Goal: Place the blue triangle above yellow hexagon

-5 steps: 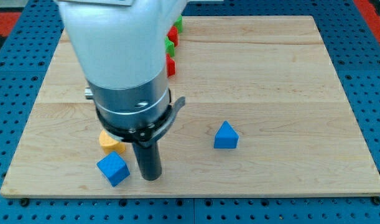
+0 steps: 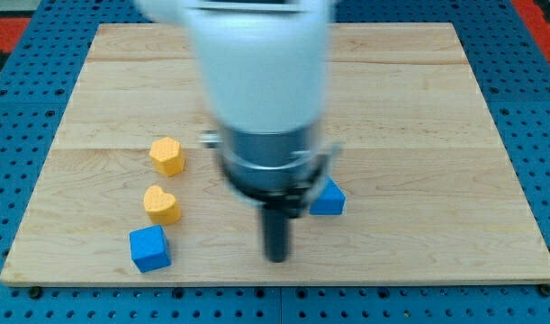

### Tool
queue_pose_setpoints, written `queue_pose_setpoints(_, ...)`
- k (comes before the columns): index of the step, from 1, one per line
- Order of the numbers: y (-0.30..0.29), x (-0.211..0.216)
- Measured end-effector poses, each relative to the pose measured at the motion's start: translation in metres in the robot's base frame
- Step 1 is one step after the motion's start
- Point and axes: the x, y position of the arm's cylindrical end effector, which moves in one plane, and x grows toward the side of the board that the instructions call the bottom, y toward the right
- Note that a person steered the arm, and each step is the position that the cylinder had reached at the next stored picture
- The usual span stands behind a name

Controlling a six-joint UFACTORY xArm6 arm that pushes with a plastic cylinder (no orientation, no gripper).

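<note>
One blue triangle (image 2: 329,198), half hidden behind arm, my tip (image 2: 275,258) below-left.

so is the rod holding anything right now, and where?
Nothing is held. My tip rests on bare board, down and to the view's left of the blue triangle, apparently apart from it.

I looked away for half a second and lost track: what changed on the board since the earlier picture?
My tip swept toward the view's right, from beside the blue cube to just left of and below the blue triangle. The blue cube shifted slightly left and down. The arm now uncovers an upper yellow block and hides the red and green blocks. The lower yellow block and the blue triangle stayed put.
</note>
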Motion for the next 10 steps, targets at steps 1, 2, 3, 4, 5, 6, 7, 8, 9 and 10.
queue_pose_setpoints(1,0.037,-0.01)
queue_pose_setpoints(2,0.031,-0.023)
queue_pose_setpoints(3,0.044,-0.043)
queue_pose_setpoints(4,0.047,-0.069)
queue_pose_setpoints(5,-0.007,-0.083)
queue_pose_setpoints(6,0.041,-0.088)
queue_pose_setpoints(7,0.104,-0.094)
queue_pose_setpoints(8,0.104,-0.122)
queue_pose_setpoints(9,0.054,-0.119)
queue_pose_setpoints(10,0.037,-0.107)
